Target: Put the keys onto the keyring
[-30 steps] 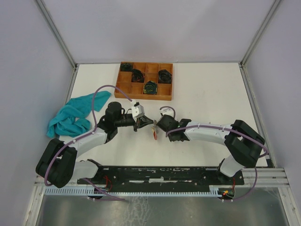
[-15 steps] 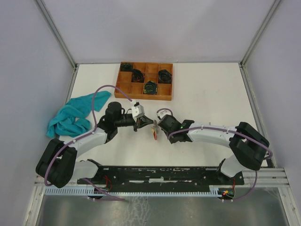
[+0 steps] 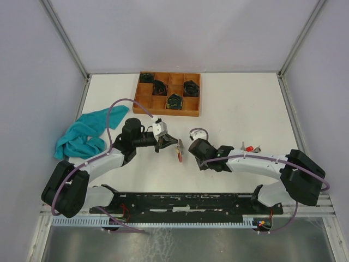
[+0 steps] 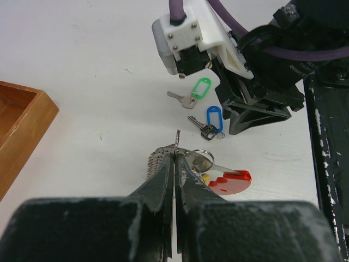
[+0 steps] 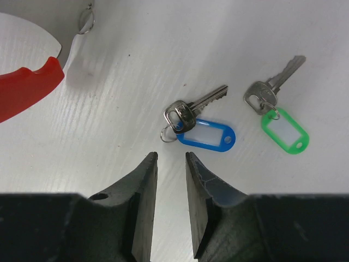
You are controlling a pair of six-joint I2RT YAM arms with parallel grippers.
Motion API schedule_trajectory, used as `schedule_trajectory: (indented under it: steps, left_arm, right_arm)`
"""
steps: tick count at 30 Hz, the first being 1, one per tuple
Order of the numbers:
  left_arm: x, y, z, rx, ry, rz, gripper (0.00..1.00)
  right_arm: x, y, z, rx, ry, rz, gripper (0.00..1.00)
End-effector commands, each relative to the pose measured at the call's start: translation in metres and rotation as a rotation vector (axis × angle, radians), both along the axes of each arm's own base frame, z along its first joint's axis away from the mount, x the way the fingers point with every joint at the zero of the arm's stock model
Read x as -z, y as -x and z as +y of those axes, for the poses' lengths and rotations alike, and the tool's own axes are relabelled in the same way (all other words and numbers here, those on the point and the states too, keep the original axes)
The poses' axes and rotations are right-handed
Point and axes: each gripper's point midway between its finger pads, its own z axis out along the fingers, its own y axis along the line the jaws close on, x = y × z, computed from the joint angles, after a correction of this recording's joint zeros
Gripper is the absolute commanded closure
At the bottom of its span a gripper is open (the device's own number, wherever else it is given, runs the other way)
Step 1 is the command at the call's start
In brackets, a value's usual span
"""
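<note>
My left gripper [image 4: 175,155] is shut on the rim of a silver keyring [image 4: 203,158], held well above the table. A red tag [image 4: 233,183] and a bit of yellow tag [image 4: 206,178] hang from the ring. A blue-tagged key [image 5: 199,130] and a green-tagged key [image 5: 279,117] lie flat on the table, apart from each other. My right gripper [image 5: 170,159] is open and empty, its tips just short of the blue key's small ring. In the top view the left gripper [image 3: 172,143] and right gripper [image 3: 192,148] face each other, with the red tag [image 3: 179,155] between them.
A wooden divided tray [image 3: 143,103] with black coiled bundles stands at the back. A teal cloth [image 3: 84,134] lies at the left. A small red-and-silver item [image 3: 249,148] lies on the table beside the right arm.
My right arm has swung back to the right and its gripper has drawn away from the keyring. This uncovered the small red-and-silver item. The left arm has not moved.
</note>
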Motion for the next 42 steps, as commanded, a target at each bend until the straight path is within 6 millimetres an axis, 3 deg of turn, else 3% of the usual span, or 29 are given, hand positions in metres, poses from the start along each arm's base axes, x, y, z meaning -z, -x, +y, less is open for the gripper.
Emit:
schedule_trajectory:
  steps: [1,21,29,34,39,42]
  left_arm:
    - [-0.015,-0.007,-0.002,-0.014,0.021,-0.049,0.97]
    - [-0.014,-0.007,-0.002,-0.018,0.021,-0.049,0.97]
    - [-0.014,-0.007,-0.002,-0.016,0.021,-0.049,0.97]
    - [-0.014,-0.007,-0.002,-0.016,0.022,-0.049,0.97]
    - [-0.016,-0.006,-0.002,-0.014,0.024,-0.051,0.97]
    - [-0.016,-0.006,-0.002,-0.013,0.025,-0.051,0.97]
  right_arm:
    - [-0.003,-0.008,0.016,0.03,-0.012,-0.065,0.64]
    - [0.012,-0.02,0.022,0.048,0.063,-0.104,0.63]
    - [0.015,-0.019,0.021,0.062,0.069,-0.095,0.74]
    - [0.004,-0.019,0.018,0.061,0.057,-0.115,0.82]
    - [-0.009,-0.019,0.014,0.056,0.035,-0.124,0.99]
    - [-0.017,-0.017,0.013,0.046,0.009,-0.112,0.99]
